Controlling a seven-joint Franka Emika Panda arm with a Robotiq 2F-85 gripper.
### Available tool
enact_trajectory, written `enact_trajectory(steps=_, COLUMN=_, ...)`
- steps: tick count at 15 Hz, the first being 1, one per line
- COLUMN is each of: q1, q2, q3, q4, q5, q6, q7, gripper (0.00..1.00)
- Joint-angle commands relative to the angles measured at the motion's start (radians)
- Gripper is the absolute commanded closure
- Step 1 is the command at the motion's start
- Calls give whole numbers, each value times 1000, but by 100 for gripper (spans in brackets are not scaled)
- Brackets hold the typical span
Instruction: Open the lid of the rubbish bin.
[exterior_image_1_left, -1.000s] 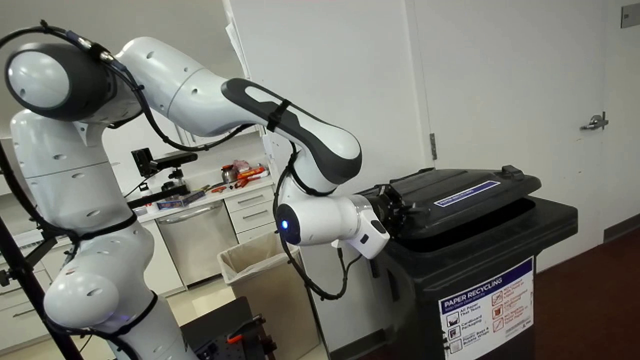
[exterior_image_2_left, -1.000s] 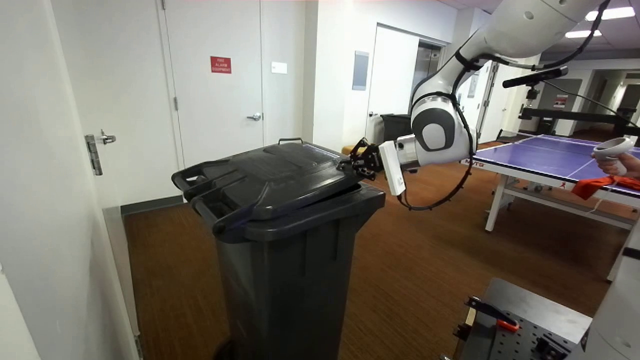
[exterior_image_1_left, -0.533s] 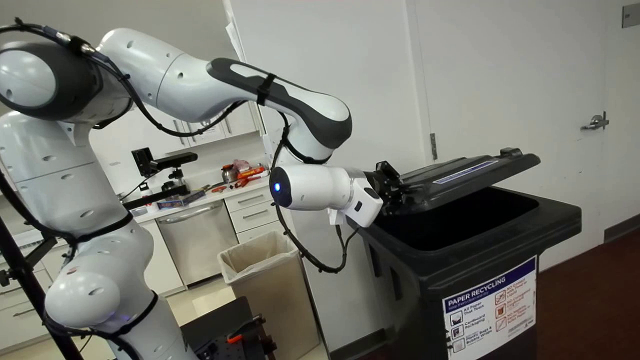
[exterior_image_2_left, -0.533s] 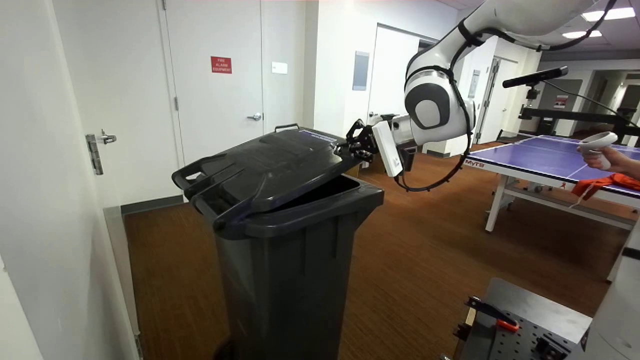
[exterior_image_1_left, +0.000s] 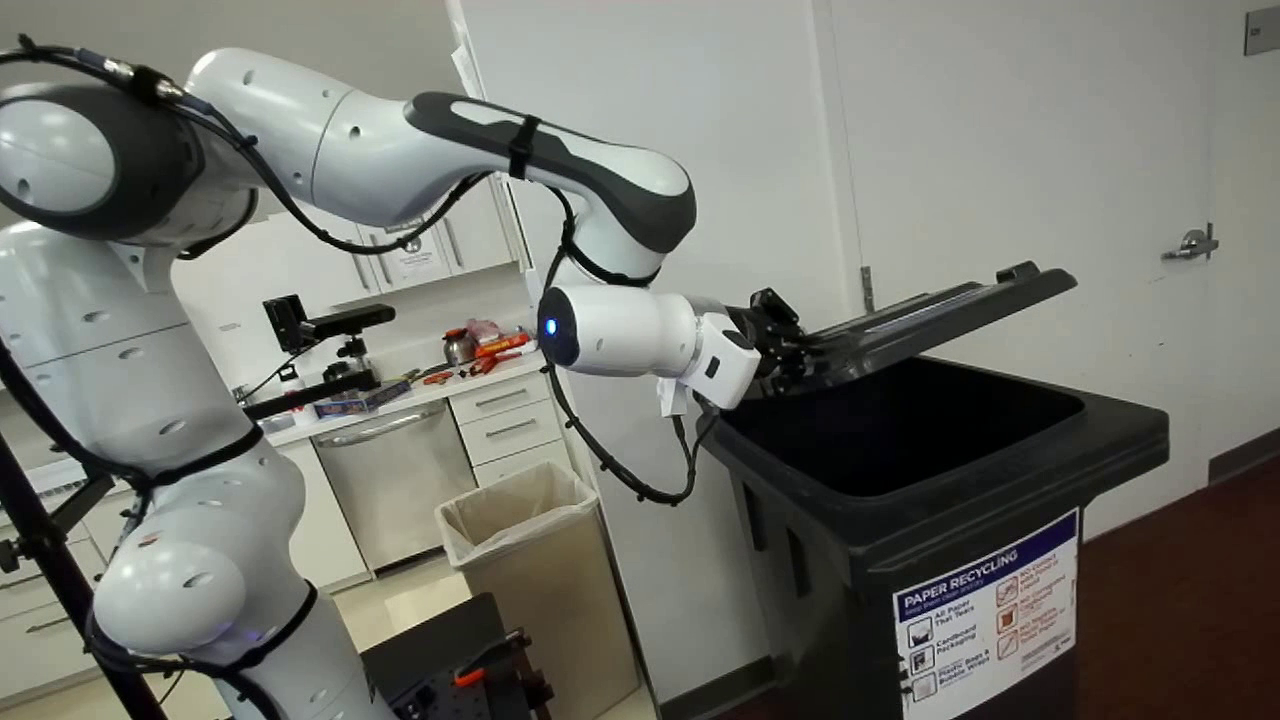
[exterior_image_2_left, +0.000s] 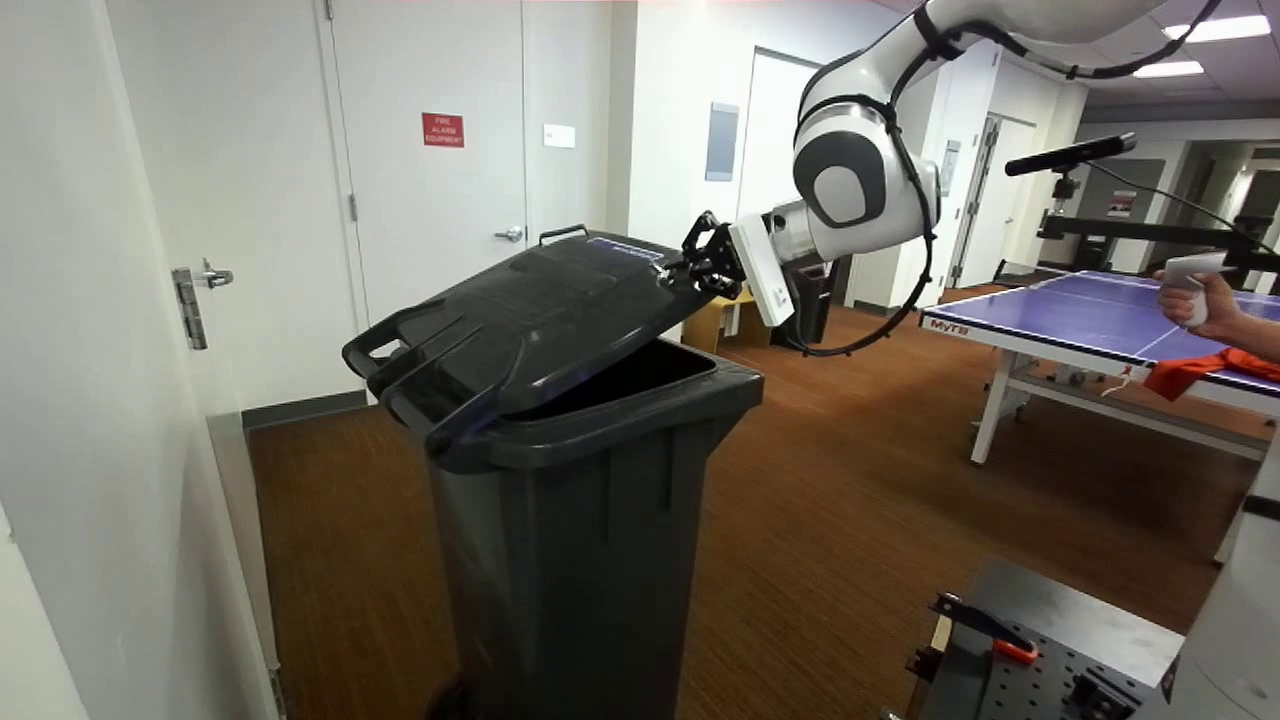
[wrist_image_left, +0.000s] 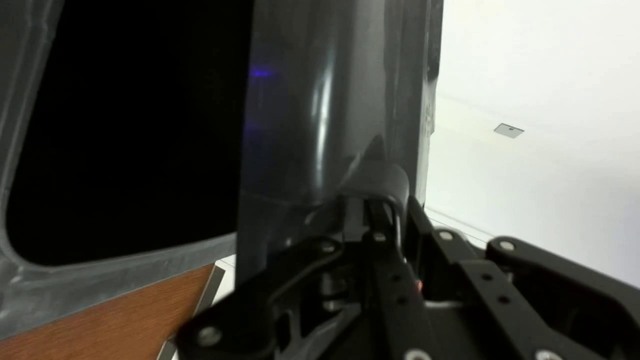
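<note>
The lid (exterior_image_2_left: 560, 310) is up! It slants over the rubbish bin (exterior_image_2_left: 590, 560), low at the hinges, high where the gripper (exterior_image_2_left: 672, 272) has hold of it, and the dark inside of the bin shows below. The jaws are clamped on the lid's raised edge; the wrist view puts them right at that glossy black lip, though how much plastic sits between them is hard to make out. On the front of the bin, a white-and-blue sticker (exterior_image_1_left: 988, 620) calls it loud: PAPER RECYCLING. And on top of the lid, there's a blue-and-white label (exterior_image_2_left: 628, 249) too. Off to the side in an exterior view, a smaller beige bin (exterior_image_1_left: 555, 590) with a pale liner (exterior_image_1_left: 525, 500) stands in front of the kitchen counter (exterior_image_1_left: 505, 370), where a jar (exterior_image_1_left: 459, 348) sits beside red and orange items (exterior_image_1_left: 503, 345). And out wide in an exterior view, a hand (exterior_image_2_left: 1215, 310) grips a white controller (exterior_image_2_left: 1190, 272)!
</note>
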Motion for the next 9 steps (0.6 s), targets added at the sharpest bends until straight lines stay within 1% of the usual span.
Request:
enact_trajectory(steps=1, q1=-3, q2=-23, q3=-8, q4=91, q5=13, q6=-48, q7=42, gripper=97)
enact_trajectory(steps=3, q1=1, q2=-31, q3=-7, q4=88, q5=-9, q6=-57, q7=43, gripper=97)
enact_trajectory(steps=9, q1=25, q2=-92, q3=-5, q4=66, q5=-134, q6=-67, q7=66, gripper=97)
